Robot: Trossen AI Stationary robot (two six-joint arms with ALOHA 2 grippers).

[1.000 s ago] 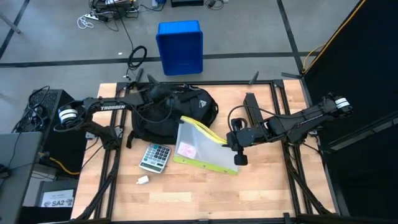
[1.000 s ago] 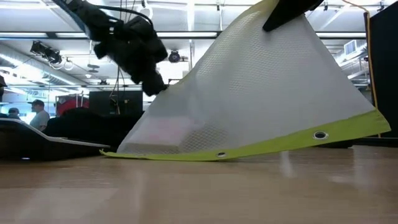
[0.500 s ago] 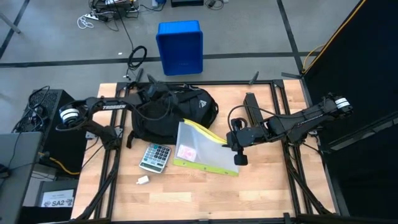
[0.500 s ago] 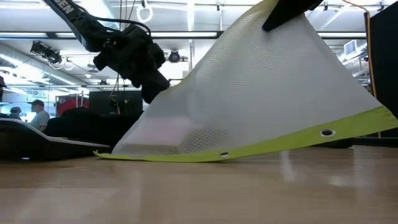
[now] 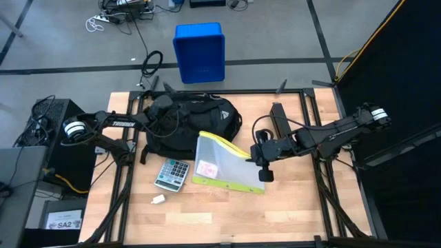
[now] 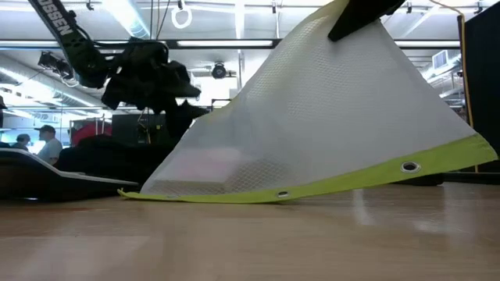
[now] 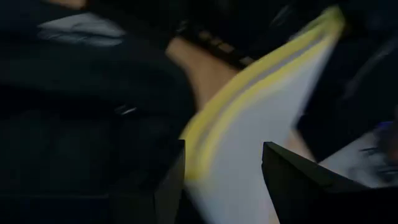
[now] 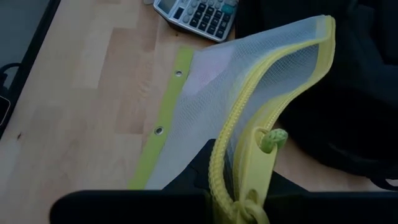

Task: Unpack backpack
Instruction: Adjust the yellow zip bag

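Black backpack lies on counter, under left claw. Left claw hovers over backpack top, fingers spread, holding nothing. Right claw, beside backpack, pinches zip end of mesh pouch, lifting it; pouch's far edge rests on counter. Calculator just beyond pouch. Risk: weak pinch lets pouch slip; dragged edge may shove calculator.

We're in a big robotics lab or workshop hall: bare grey concrete floor marked with dark lines, loose cables trailing across it, a wooden bench in a black metal frame, strip lights overhead, and a person at a workstation in back.
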